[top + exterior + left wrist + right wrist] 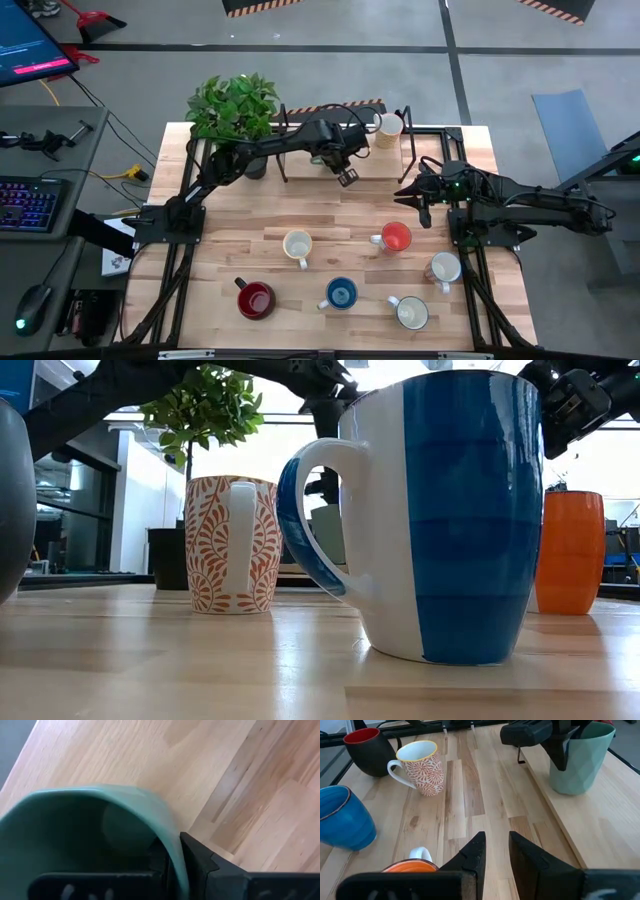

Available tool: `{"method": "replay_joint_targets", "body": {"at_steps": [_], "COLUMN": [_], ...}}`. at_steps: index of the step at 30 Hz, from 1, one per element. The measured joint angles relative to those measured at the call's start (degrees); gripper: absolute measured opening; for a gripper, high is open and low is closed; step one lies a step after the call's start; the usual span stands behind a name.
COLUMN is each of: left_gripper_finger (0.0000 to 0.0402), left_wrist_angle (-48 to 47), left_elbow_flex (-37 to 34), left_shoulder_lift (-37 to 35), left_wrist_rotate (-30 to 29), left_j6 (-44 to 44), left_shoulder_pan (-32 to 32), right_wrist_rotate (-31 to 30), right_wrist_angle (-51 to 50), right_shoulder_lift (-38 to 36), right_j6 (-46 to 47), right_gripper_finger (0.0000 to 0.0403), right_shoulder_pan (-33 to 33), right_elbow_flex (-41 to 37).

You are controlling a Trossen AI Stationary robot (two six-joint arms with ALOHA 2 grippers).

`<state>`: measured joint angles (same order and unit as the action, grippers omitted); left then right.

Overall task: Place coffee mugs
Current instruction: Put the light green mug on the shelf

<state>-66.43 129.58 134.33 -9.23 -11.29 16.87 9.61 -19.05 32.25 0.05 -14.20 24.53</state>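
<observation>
teal-green mug (580, 762): upright on the raised board (600, 825) at the counter's (330, 215) far side, rim pinched between the left gripper's (555, 750) jaws (one inside, one outside). right gripper (496, 851): well above the counter near the orange mug (397, 237), jaws slightly spread, empty.

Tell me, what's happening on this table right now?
The left gripper pinches the rim of a teal-green mug standing on the raised wooden board at the table's far edge, near a cream mug. The right gripper hangs open and empty above the orange mug. Red, blue, leaf-patterned and two whitish mugs wait on the table.
</observation>
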Motion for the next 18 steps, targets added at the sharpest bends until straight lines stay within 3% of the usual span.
{"method": "replay_joint_targets", "body": {"at_steps": [9,18], "left_gripper_finger": [0.0039,0.0087], "left_wrist_angle": [0.2,0.4], "left_elbow_flex": [0.0,0.0], "left_shoulder_lift": [0.0,0.0], "left_wrist_rotate": [-0.3,-2.6], "left_j6": [0.9,1.0], "left_shoulder_pan": [0.0,0.0], "right_wrist_rotate": [0.0,0.0], "right_wrist_angle": [0.0,-0.1], "right_shoulder_lift": [0.0,0.0], "right_j6": [0.0,0.0], "right_gripper_finger": [0.0066,0.0066], "right_shoulder_pan": [0.0,0.0], "right_elbow_flex": [0.0,0.0]}}
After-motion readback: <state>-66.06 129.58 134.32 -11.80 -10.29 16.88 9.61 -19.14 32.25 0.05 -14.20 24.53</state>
